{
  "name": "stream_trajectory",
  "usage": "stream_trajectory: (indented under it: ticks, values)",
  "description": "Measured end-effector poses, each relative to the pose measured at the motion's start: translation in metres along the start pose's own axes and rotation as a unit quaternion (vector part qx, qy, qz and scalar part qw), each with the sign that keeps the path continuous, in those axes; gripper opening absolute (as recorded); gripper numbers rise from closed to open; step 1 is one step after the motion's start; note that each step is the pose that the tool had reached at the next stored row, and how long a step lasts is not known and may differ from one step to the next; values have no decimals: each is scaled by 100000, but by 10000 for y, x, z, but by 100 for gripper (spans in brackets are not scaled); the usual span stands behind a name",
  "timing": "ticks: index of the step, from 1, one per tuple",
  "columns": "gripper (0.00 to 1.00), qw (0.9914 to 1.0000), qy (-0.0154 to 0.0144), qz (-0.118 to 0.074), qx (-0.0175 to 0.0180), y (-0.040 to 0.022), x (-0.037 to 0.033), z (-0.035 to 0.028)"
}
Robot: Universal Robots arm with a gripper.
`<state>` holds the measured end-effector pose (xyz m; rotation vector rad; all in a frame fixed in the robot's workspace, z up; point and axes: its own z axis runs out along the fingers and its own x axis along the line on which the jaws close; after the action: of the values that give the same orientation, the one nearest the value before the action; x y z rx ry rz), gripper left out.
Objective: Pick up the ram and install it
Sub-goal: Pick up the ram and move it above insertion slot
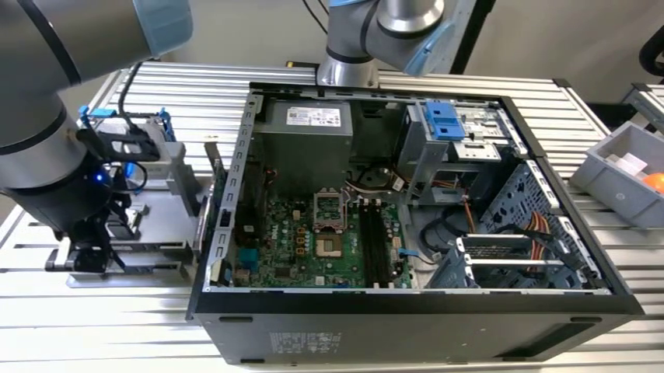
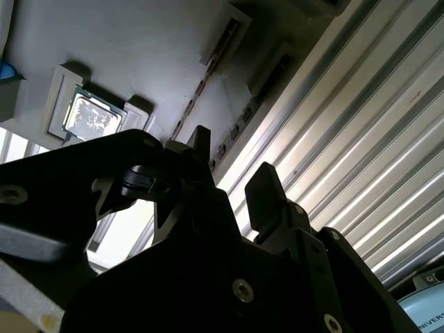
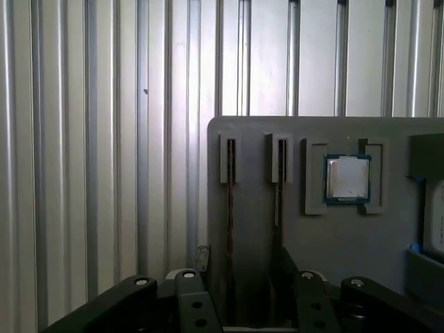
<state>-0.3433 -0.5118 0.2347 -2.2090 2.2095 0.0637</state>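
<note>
The ram point(image 3: 229, 208) stands on edge in a narrow slot of the gray parts holder point(image 3: 333, 243), so the first wrist view sees it as one thin dark line running along the holder. A second thin strip point(image 3: 279, 191) sits in the neighbouring slot, parallel and just beside it. I cannot tell from these views which of the two is the intended stick.

The gripper point(image 3: 243, 277) hangs directly over these slots. Its fingers are spread apart, one on each side of the slot nearest the holder's edge, and they grasp nothing. The second wrist view agrees, with the gripper point(image 2: 232, 163) showing bare holder and table through the gap between its two fingertips point(image 2: 263, 187).

Farther along the holder a square silver processor chip point(image 3: 347, 178) lies in its own recess. In the exterior view the arm reaches down to the holder point(image 1: 155, 256), which lies on the slatted aluminium table point(image 1: 581, 101) on that view's left, just beside the open computer case point(image 1: 415, 311). A hard drive in a blue-handled bracket point(image 1: 135, 136) stands at the holder's far end.

Inside the case, the black memory slots point(image 1: 375, 245) on the green motherboard point(image 1: 301, 241) look empty. By my judgement the task is at its very start. The stick is neither gripped nor lifted, and the whole pickup and installation are left to do.
</note>
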Motion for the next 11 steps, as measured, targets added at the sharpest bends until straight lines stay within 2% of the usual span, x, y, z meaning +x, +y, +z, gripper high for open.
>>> stream_trajectory:
  ticks: [11]
  values:
    - [100, 100000, -16, -4, 8, 0, 15, 72]
